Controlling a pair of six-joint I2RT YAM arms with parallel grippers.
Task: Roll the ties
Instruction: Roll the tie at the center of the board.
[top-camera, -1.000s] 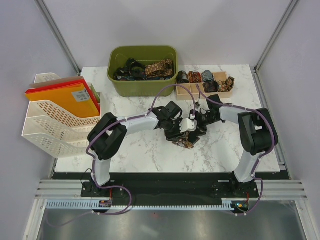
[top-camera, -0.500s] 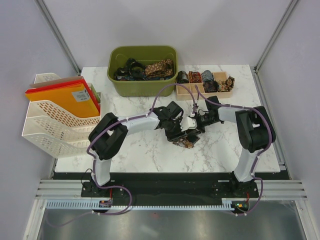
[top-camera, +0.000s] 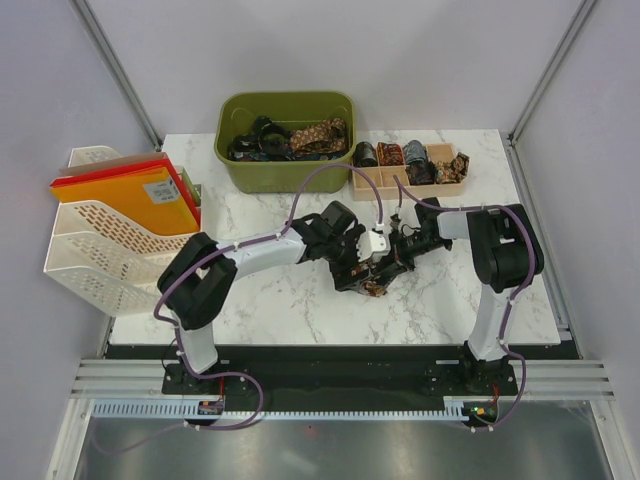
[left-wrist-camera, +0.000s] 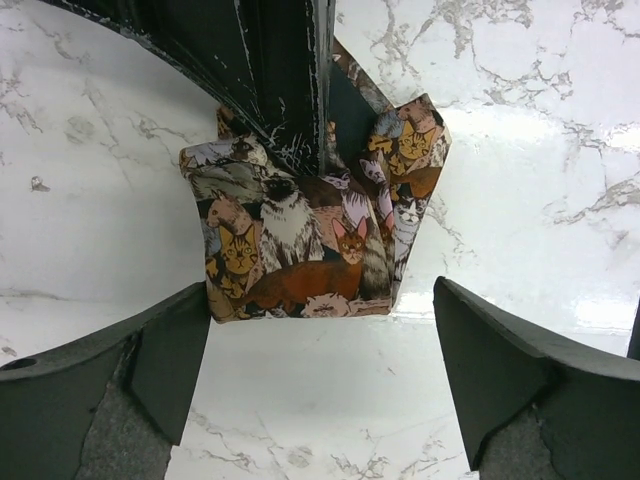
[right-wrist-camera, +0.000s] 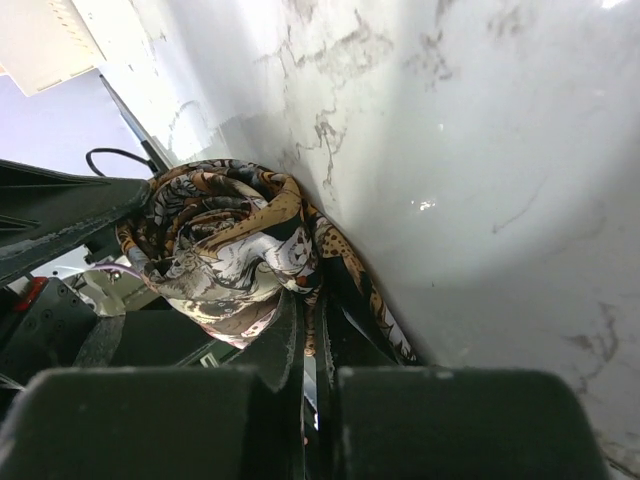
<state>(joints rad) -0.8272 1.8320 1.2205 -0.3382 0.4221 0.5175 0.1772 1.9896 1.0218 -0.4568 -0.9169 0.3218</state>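
From the top external camera, the left arm (top-camera: 255, 250) and the right arm (top-camera: 500, 245) meet over the middle of the marble worktop (top-camera: 290, 305). Under their joined tips a small patterned bundle, the cat-print tie (top-camera: 374, 287), lies on the stone. At the far edge stands a green bin (top-camera: 288, 176) holding loose ties (top-camera: 300, 138). Just beside it on the right is a wooden tray (top-camera: 372, 186) with rolled ties (top-camera: 415, 158) set in a row. A white file rack (top-camera: 100, 255) with orange folders (top-camera: 130, 190) sits at the left edge. From up here the state of either pair of jaws cannot be told.

The left wrist camera shows the left jaws wide apart, with its fingers (left-wrist-camera: 150, 365) on either side of the cat-print tie (left-wrist-camera: 310, 250) and holding nothing. The near-left finger comes close to the bundle's lower corner. The tie lies on the worktop (left-wrist-camera: 520, 120) as a short, flattened roll. Dark fingers (left-wrist-camera: 280, 70) of the other arm reach in from the top and are pressed onto its upper edge.

In the right wrist camera the right jaws are closed tight, its fingers (right-wrist-camera: 150, 425) side by side. They pinch the edge of the cat-print tie (right-wrist-camera: 225, 250), which is coiled into a loose roll against the worktop (right-wrist-camera: 480, 150).
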